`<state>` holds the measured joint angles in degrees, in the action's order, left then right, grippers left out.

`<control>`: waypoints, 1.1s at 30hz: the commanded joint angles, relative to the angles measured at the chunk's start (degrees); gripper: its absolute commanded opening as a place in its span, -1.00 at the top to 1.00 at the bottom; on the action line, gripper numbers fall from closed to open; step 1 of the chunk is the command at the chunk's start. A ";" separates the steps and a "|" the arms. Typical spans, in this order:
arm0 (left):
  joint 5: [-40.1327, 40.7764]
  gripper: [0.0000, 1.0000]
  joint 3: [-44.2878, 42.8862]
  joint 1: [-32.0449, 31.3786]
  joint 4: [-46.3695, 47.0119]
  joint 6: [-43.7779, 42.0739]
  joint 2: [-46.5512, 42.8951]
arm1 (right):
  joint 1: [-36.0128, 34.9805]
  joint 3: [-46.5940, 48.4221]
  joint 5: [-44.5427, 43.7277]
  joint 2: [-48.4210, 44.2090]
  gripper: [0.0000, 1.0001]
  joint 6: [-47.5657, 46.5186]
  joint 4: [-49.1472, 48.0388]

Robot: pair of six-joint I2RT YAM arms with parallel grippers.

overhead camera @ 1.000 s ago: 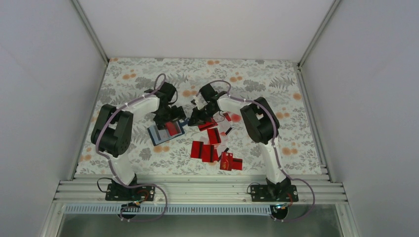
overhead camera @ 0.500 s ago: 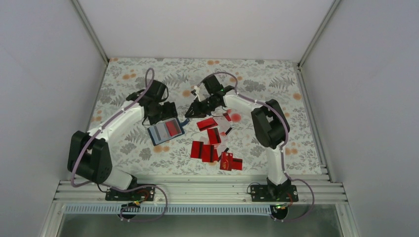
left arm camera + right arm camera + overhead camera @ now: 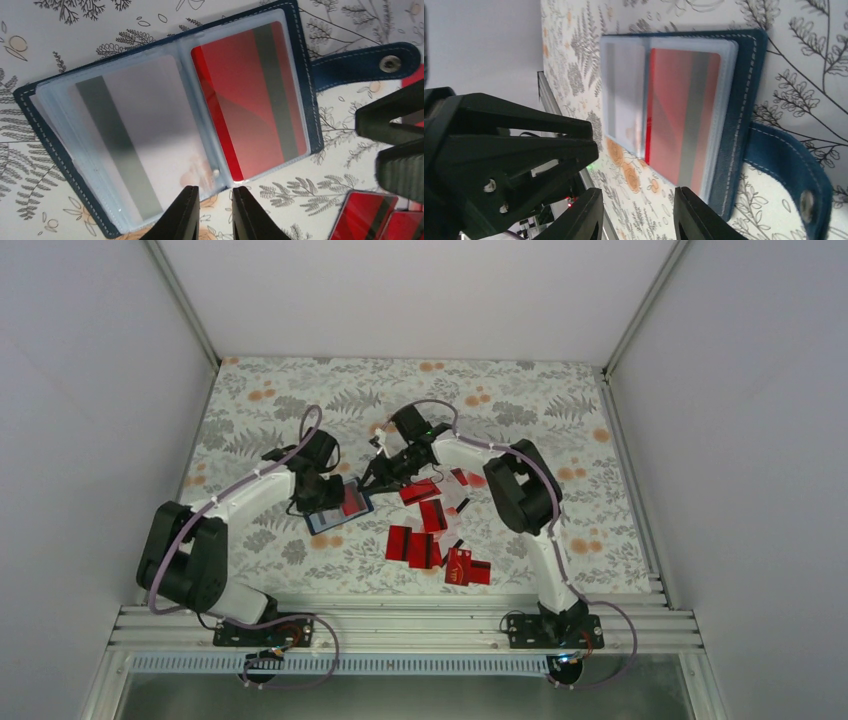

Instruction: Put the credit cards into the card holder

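Your card holder (image 3: 340, 514) lies open at 9 o'clock of the credit cards (image 3: 420, 548), left gripper (image 3: 216, 191) narrowed at its spine, hovering above it, not touching it; right gripper (image 3: 638, 196) released nearby

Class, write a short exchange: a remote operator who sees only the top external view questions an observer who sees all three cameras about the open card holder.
Operator: I can make out red on one half. Is the other half filled too?
Observer: Yes. In the card holder, the half away from the strap has a pale card with a grey stripe behind clear plastic.
Operator: Is it fastened anywhere?
Observer: No. The strap curls up off the table, and its snap is undone.
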<state>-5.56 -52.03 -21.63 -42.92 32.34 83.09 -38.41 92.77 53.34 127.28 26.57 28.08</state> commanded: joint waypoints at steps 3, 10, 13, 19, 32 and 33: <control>0.73 0.70 -0.70 0.19 3.25 -2.71 4.94 | -0.79 3.31 -0.18 4.13 0.26 0.27 2.10; -0.76 0.79 -1.61 0.35 5.39 -3.98 9.79 | -0.79 3.98 -1.09 6.43 0.26 -0.54 3.62; -1.55 0.84 -2.08 0.31 6.35 -4.37 11.50 | -0.79 4.06 -0.97 7.06 0.26 -0.78 4.06; -2.37 0.89 -3.06 0.27 7.44 -5.37 14.21 | -0.79 4.55 -0.17 8.47 0.27 -1.30 4.96; -3.66 0.94 -3.69 0.27 8.81 -5.30 16.67 | -0.83 8.24 1.25 9.19 0.33 -3.25 8.38; -3.62 0.94 -3.74 0.29 8.81 -5.17 16.83 | -0.79 8.10 1.24 9.20 0.34 -3.54 8.66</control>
<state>-9.06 -55.51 -21.37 -35.66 27.62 97.78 -38.68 99.35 53.49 135.41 24.84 34.46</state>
